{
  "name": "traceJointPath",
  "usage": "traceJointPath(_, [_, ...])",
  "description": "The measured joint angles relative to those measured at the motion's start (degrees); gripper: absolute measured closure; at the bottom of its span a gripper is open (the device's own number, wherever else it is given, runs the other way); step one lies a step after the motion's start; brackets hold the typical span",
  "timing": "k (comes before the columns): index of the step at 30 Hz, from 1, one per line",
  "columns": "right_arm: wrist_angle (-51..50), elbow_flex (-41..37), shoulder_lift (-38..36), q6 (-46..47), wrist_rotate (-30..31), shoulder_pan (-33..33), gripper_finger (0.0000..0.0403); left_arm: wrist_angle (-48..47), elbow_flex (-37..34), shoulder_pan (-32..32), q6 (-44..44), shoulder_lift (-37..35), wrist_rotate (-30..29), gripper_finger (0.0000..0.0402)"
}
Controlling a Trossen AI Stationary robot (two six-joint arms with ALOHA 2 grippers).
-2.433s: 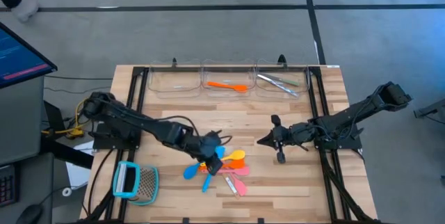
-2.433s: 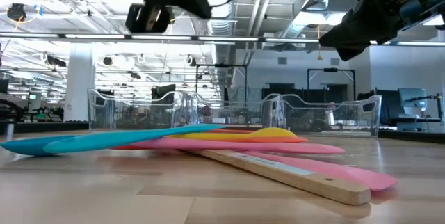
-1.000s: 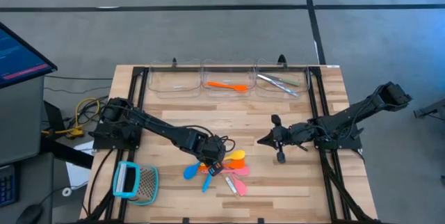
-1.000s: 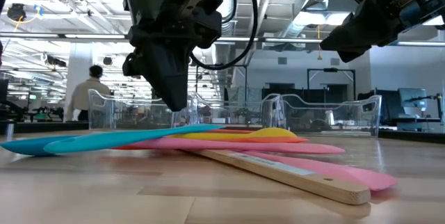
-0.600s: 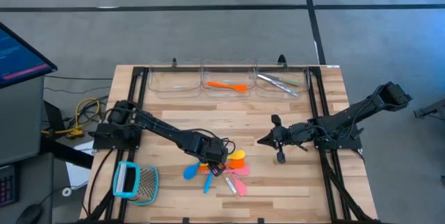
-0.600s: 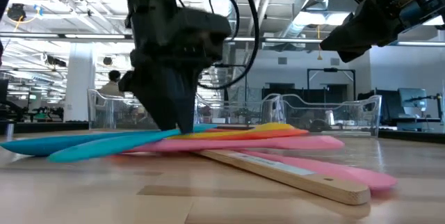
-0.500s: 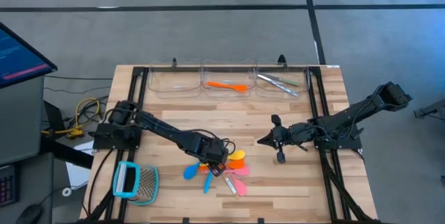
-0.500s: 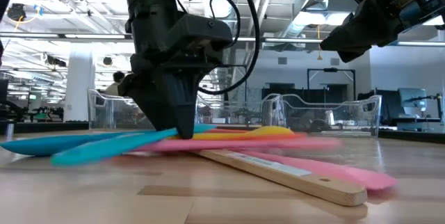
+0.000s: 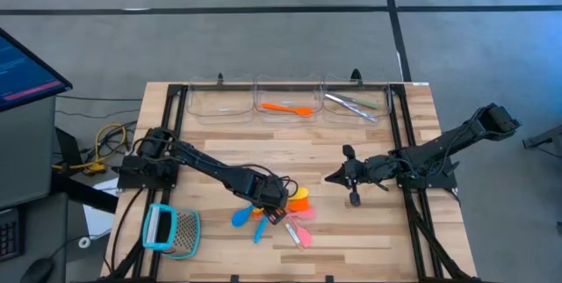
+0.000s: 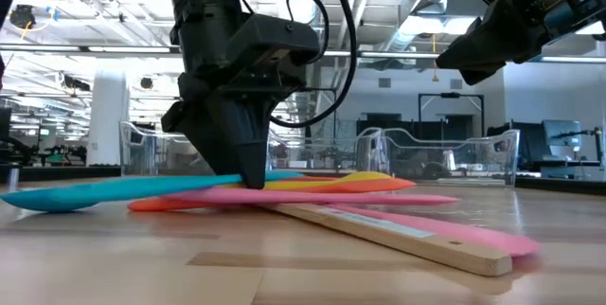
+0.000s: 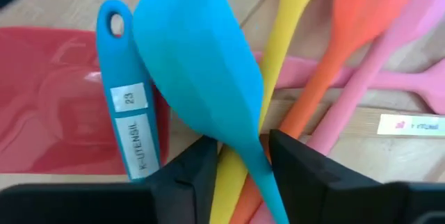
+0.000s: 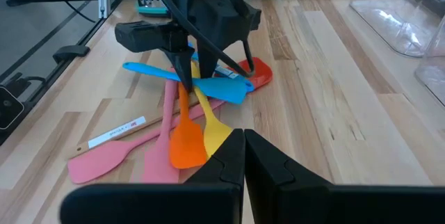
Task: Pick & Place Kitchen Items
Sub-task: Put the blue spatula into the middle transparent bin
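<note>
Kitchen items [image 9: 279, 209] piled under left tool [image 11: 240, 156], fingers straddling blue spatula [image 11: 201, 71]; label "23" [image 11: 130, 97] legible only from wrist; right tool [image 9: 334, 177] closed

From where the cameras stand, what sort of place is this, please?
Probably a robotics lab in a large industrial hall. A wooden table carries two arms, clear bins and plastic utensils; bare ceiling ducts and more workstations stretch behind.
</note>
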Motion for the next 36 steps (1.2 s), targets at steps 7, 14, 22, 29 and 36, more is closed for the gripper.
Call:
traceJointPath(7, [0.0, 0.0, 0.0, 0.0, 0.0, 0.0, 0.0401, 0.8, 0.0, 0.0, 0.0, -0.1, -0.1, 0.0326])
traceJointPath(14, [0.0, 0.0, 0.0, 0.0, 0.0, 0.0, 0.0401, 0.7, 0.0, 0.0, 0.5, -3.4, -0.1, 0.0357])
traceJointPath(22, [0.0, 0.0, 0.0, 0.0, 0.0, -0.1, 0.0401, 0.6, 0.0, 0.0, 0.5, -9.8, -1.1, 0.0376])
traceJointPath(29, [0.0, 0.0, 0.0, 0.0, 0.0, -0.1, 0.0401, 0.7, 0.0, -0.1, 1.0, -11.2, -3.3, 0.0377])
traceJointPath(36, [-0.2, 0.0, 0.0, 0.0, 0.0, -0.1, 0.0401, 0.8, 0.0, -0.2, 6.2, -10.2, -5.0, 0.0396])
